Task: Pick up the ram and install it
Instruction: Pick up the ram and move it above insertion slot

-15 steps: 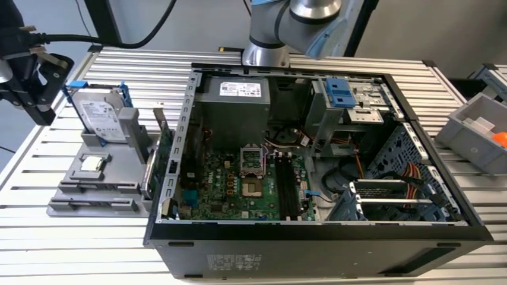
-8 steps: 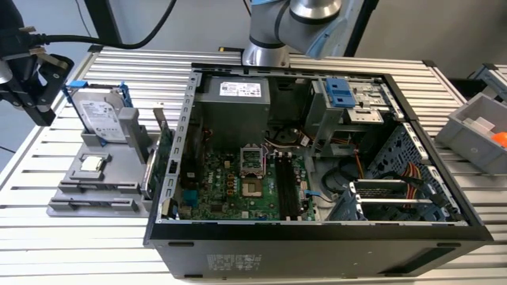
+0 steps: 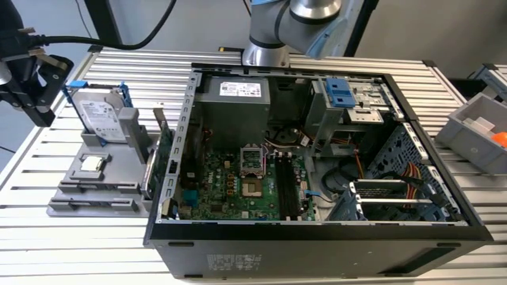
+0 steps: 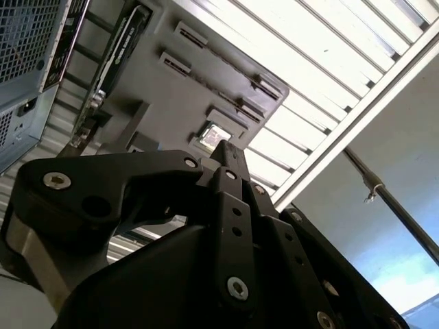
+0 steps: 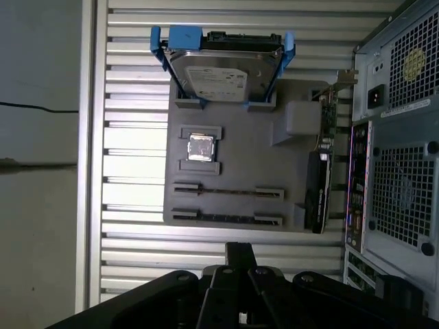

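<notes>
The ram: position not confirmed. In the exterior view, long dark strips lie in the memory slots (image 3: pixel 288 184) of the motherboard (image 3: pixel 225 190) inside the open case (image 3: pixel 317 243). Whether one of them is the seated stick cannot be told. Those slots are well apart from the gripper (image 5: pixel 240 251), with the tray and the case wall between.

Gripper: it hangs at the exterior view's left edge, above the slatted table (image 5: pixel 137 171), beside the gray tray (image 5: pixel 247 161) and clear of it. In both wrist views the fingers (image 5: pixel 233 259) meet at the tips, fully closed, with nothing seen between them.

Tray: it stands on the table just beside the case, on the exterior view's left.
- A hard drive (image 5: pixel 223 72) in a blue-trimmed frame stands upright at one end.
- A small square silver processor chip (image 5: pixel 201 147) sits in its recess.
- A dark expansion card (image 5: pixel 317 195) stands on edge along the side nearest the case.
- Two long holders (image 5: pixel 269 193) with end brackets run across the end opposite the hard drive. In the second wrist view the tray floor between their brackets is bare gray.
</notes>
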Controlling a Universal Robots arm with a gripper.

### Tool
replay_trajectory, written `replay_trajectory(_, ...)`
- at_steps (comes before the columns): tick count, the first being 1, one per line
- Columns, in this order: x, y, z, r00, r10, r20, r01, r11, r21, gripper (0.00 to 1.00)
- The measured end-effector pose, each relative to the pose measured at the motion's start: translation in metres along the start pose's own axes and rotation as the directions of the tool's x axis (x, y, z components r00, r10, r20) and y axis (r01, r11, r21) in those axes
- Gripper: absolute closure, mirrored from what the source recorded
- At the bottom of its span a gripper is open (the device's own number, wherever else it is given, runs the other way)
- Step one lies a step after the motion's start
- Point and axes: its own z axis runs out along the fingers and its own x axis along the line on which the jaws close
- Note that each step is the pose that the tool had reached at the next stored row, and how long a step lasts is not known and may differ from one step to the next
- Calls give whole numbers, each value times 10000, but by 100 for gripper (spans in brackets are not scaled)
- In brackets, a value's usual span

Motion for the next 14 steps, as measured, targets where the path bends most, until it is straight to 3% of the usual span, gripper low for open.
replay_trajectory(14,0,-22,0,10000,-1,0,1,10000,-1,100)
